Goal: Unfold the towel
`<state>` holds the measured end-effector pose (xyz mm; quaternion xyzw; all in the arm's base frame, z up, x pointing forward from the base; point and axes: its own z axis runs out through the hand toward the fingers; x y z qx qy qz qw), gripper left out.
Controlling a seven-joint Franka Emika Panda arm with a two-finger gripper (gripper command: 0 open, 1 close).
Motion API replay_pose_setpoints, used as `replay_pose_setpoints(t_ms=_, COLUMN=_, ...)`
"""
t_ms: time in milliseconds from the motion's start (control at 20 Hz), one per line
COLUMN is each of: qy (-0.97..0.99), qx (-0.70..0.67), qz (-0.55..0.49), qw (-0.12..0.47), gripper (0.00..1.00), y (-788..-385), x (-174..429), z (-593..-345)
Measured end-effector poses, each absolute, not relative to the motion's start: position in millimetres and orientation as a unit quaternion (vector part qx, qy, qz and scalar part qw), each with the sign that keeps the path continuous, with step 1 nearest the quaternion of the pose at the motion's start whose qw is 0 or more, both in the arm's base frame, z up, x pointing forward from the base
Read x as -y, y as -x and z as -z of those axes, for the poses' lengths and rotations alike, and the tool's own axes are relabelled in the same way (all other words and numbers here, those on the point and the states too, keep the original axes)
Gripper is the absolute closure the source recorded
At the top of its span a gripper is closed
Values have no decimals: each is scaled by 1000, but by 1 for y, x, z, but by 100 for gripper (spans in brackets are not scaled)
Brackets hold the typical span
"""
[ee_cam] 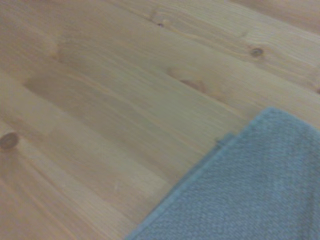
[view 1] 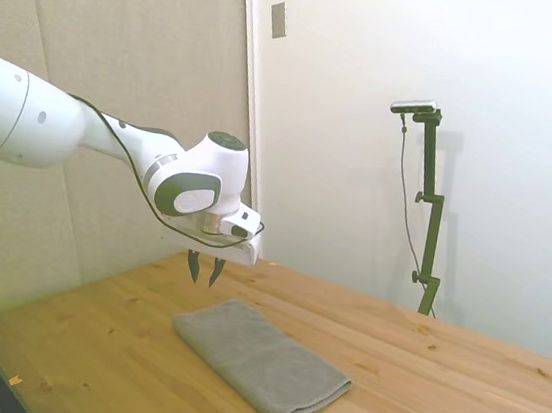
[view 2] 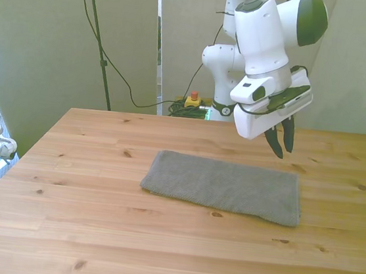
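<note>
hand (view 2: 282, 148): slightly open, empty, above the towel's end at the front view's right | towel (view 2: 225, 187): flat on counter (view 2: 93, 232), long strip, layered edges

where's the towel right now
The towel lies flat on the wooden table, near the middle in the front view, its long side running across the picture. The gripper hangs in the air, empty, above its end at the front view's right.

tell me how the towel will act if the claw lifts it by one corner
The towel lies limp and flat on the table, so it would probably drape and sag. Its layered edge suggests folds could fall open. It looks light and unlikely to slip.
</note>
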<state>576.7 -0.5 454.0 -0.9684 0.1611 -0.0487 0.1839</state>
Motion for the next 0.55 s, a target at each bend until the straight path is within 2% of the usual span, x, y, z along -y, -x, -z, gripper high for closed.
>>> replay_pose_setpoints(t_ms=250, qy=953, qx=-272, qz=58, qw=121, gripper=0, y=-573, x=20, z=-448)
replay_pose_setpoints(t_ms=450, qy=930, qx=-358, qz=50, qw=72, gripper=0, y=-524, x=13, z=-451)
replay_pose_setpoints(t_ms=550, qy=916, qx=-395, qz=43, qw=49, gripper=0, y=-490, x=-1, z=-444)
